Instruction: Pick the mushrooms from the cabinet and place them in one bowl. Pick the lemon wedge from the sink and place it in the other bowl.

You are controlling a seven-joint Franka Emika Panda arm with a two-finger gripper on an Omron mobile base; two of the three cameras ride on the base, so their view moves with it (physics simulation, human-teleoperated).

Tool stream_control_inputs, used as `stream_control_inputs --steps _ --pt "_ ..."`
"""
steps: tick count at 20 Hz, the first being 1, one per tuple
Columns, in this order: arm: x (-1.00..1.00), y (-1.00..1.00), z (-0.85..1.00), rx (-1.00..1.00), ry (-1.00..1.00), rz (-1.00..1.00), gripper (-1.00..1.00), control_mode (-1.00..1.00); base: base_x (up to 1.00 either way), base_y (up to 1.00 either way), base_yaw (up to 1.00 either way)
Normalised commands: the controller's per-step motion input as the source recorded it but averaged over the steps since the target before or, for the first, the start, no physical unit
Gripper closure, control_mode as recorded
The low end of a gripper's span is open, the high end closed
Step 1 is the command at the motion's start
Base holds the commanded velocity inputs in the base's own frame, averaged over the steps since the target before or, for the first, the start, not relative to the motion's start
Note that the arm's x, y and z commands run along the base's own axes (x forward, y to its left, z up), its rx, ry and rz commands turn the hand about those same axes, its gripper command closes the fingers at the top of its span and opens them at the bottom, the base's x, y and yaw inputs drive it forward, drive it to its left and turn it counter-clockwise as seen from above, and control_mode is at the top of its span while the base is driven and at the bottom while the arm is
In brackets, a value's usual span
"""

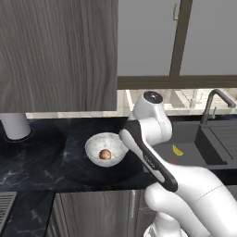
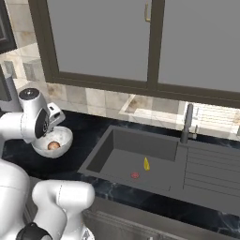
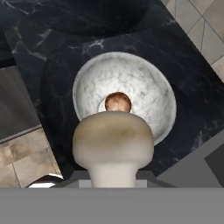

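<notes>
A tan-capped mushroom (image 3: 113,140) with a pale stem sits close in the hand view, with my gripper (image 2: 56,123) shut on it; its fingertips are hidden behind it. Straight below lies the white marbled bowl (image 3: 144,78) with a brown mushroom (image 3: 118,102) inside. The same bowl (image 1: 95,143) and mushroom (image 1: 105,154) show on the dark counter, under the grey wood-grain cabinet (image 1: 55,55). A yellow lemon wedge (image 2: 146,163) lies on the floor of the dark sink (image 2: 122,145). The other bowl is out of view.
A small red item (image 2: 135,175) lies in the sink near the wedge. The dark faucet (image 2: 187,123) stands at the basin's back right, beside the ribbed drainboard (image 2: 211,164). A white canister (image 1: 15,126) stands at the counter's far left. Frosted glass panes (image 2: 103,37) rise behind.
</notes>
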Motion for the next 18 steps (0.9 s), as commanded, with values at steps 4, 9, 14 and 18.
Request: stream_control_inputs --steps 4,9,14,18 --pt "0.0 0.06 -0.09 0.0 -0.01 0.0 1.0 -1.0 0.0 0.0 0.0" --pt "0.03 0.14 -0.15 0.0 0.0 0.0 1.0 -1.0 0.0 0.0 0.0" --pt "0.11 0.18 -0.25 0.0 0.0 0.0 1.0 -1.0 0.0 0.0 0.0" --pt "0.22 0.04 -0.16 0.0 0.0 0.0 1.0 -1.0 0.0 0.0 0.0"
